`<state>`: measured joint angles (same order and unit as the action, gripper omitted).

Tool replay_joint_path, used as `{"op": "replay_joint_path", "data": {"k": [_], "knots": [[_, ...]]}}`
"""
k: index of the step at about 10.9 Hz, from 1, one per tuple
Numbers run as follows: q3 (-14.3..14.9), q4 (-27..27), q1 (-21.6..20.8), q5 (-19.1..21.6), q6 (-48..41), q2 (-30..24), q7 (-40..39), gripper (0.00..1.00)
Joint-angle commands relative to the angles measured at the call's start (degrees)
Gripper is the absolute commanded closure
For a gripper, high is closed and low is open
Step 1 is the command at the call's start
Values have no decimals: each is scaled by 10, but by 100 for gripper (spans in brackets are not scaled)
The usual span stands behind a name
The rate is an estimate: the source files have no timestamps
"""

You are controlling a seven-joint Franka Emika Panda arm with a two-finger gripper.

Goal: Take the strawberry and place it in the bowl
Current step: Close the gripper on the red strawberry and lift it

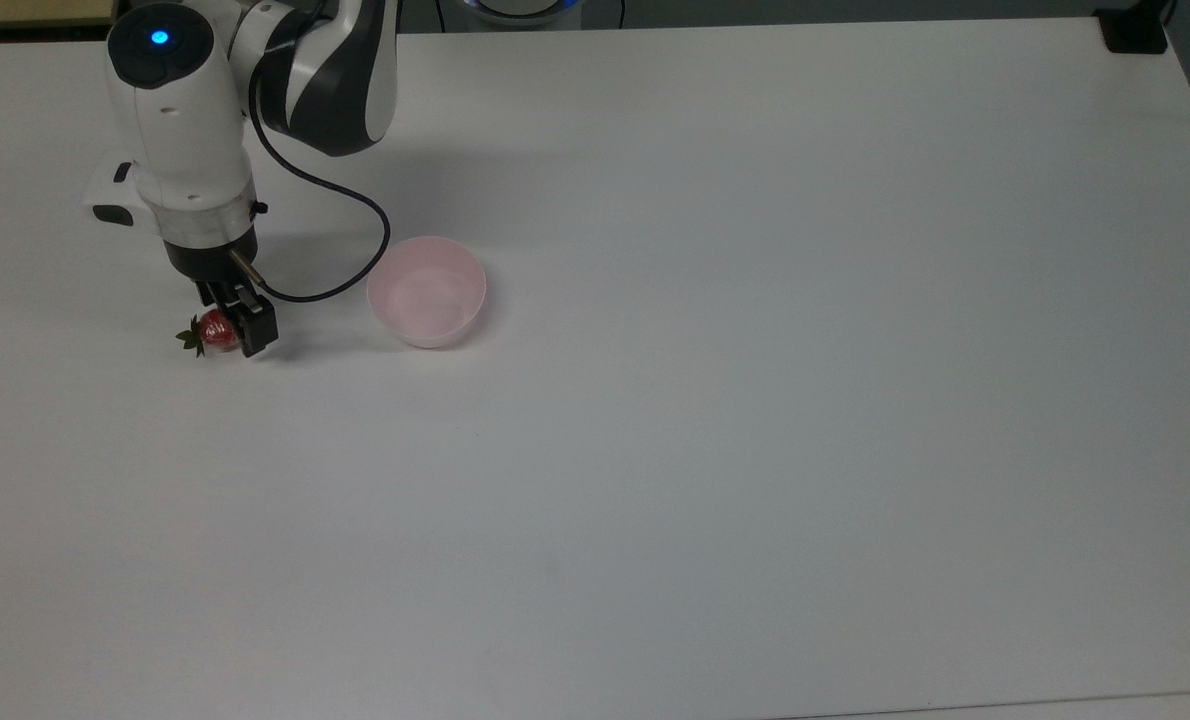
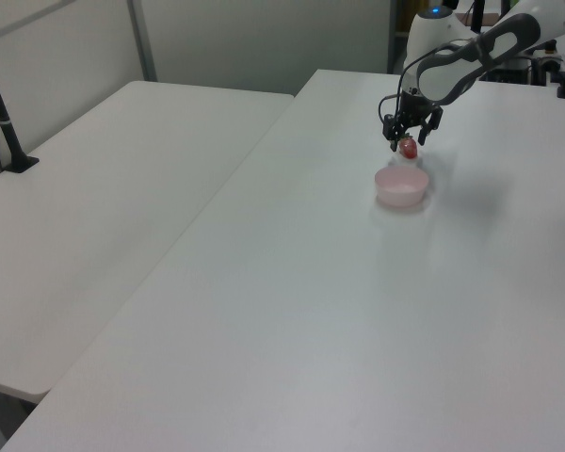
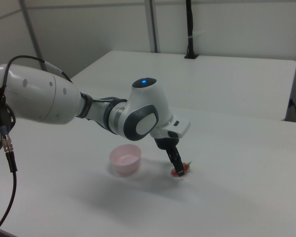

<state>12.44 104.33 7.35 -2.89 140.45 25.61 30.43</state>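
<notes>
In the right view the strawberry [image 3: 179,170] lies nearest the camera, resting on the white table [image 3: 246,197] with its green cap turned toward the right view's right, and the gripper [image 3: 177,168] reaches down onto it from the slanted wrist above. The fingers straddle the fruit's red body, still open clearly wider than it and only starting to close, so they do not grip it yet; the berry looks to sit on the tabletop, so I judge the grasp to be closing rather than a lift in hand. The top view supports this: the strawberry [image 1: 211,333] shows its leafy end poking out on the top view's left, while the dark gripper [image 1: 235,328] covers its other end, a sensible hold since the firm body gives better purchase than the leaves. Just beyond the fruit in the right view stands the pale pink bowl [image 3: 125,158], upright and holding nothing, near the berry but not touching it. In the top view the bowl [image 1: 427,291] lies to the strawberry's right, so the carry should be short.
</notes>
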Motion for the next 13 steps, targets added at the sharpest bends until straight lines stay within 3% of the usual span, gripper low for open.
{"op": "replay_joint_path", "data": {"k": [1,4,7,13], "knots": [[0,-2,-3,-20,16,8,6,29],[0,-2,-1,-29,15,8,6,44],[0,-2,-1,-30,15,8,6,54],[0,-2,-4,-31,14,5,4,56]]}}
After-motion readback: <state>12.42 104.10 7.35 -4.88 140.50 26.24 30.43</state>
